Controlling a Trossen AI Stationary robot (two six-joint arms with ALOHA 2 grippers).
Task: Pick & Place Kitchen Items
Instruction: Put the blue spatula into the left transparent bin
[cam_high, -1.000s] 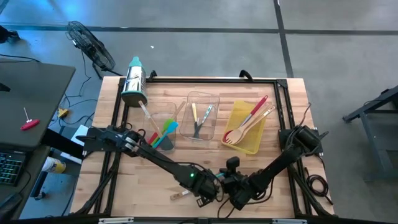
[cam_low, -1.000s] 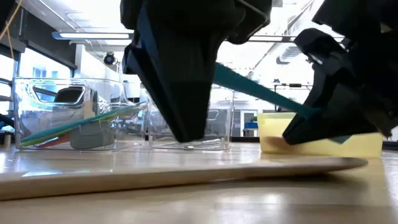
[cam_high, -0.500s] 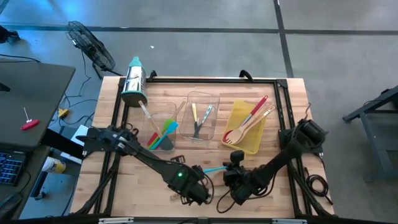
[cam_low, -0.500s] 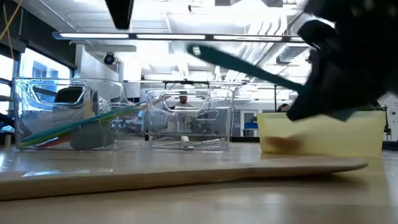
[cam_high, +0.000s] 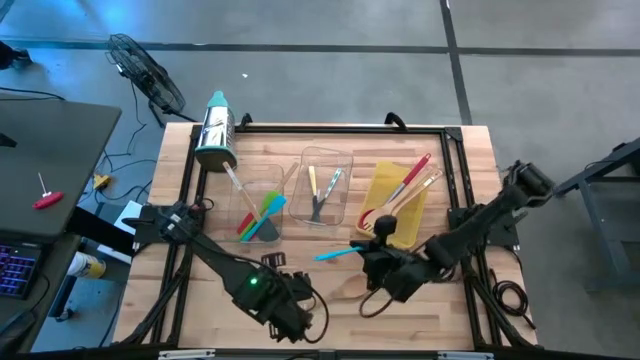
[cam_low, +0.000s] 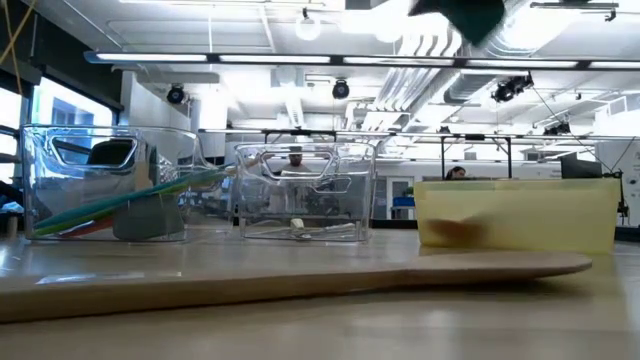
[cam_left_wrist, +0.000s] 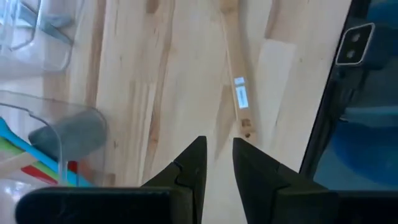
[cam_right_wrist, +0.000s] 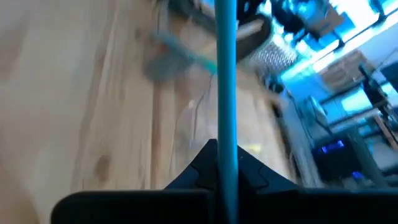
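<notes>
While my left gripper (cam_high: 290, 322) hangs slightly parted and empty near the table's (cam_high: 470, 160) near edge, my right gripper (cam_high: 372, 255) pinches a teal spatula (cam_high: 335, 252) above open wood; the low view shows a wooden utensil (cam_low: 300, 280) lying flat.

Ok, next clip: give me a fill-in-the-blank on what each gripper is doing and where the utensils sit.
1. The right gripper is shut on a ___ utensil.
2. The left gripper holds ___.
3. The red spoon lies in the ___ bin.
4. A wooden utensil lies on the ___.

Missing words: teal; nothing; yellow; table
</notes>
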